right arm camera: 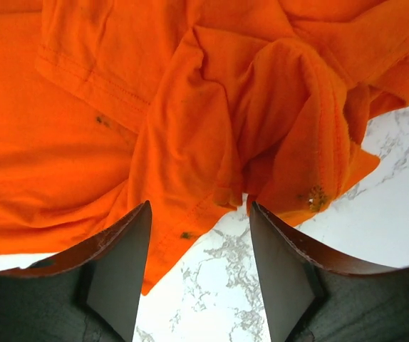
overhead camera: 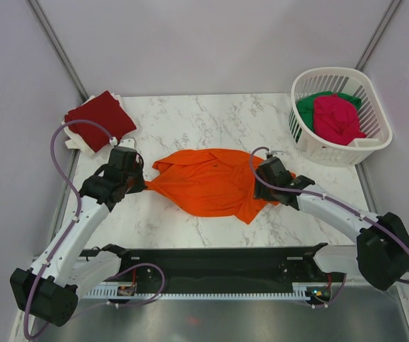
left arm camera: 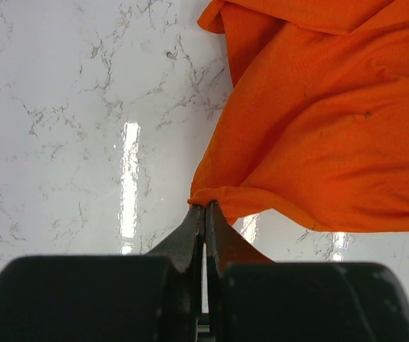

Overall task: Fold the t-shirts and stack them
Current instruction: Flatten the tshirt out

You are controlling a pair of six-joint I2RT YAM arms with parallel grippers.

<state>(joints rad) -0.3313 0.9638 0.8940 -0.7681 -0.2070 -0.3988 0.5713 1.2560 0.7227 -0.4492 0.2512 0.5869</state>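
One camera looks down from above and behind the arms (overhead camera: 76, 228) over the whole table (overhead camera: 190, 117). Both wrist cameras sit low and close, facing inward; all three share the orange t-shirt (overhead camera: 204, 187).

An orange t-shirt (overhead camera: 208, 182) lay crumpled in the middle of the marble table (overhead camera: 190, 121), its left end drawn to a point at the left gripper (overhead camera: 142, 187). The right gripper (overhead camera: 261, 178) sat over the shirt's right edge. A dark red t-shirt (overhead camera: 99, 117) lay folded at the far left corner. In the white basket (overhead camera: 375, 142) at the far right, a pink t-shirt (overhead camera: 336, 117) lay beside and partly over a green t-shirt (overhead camera: 308, 108).
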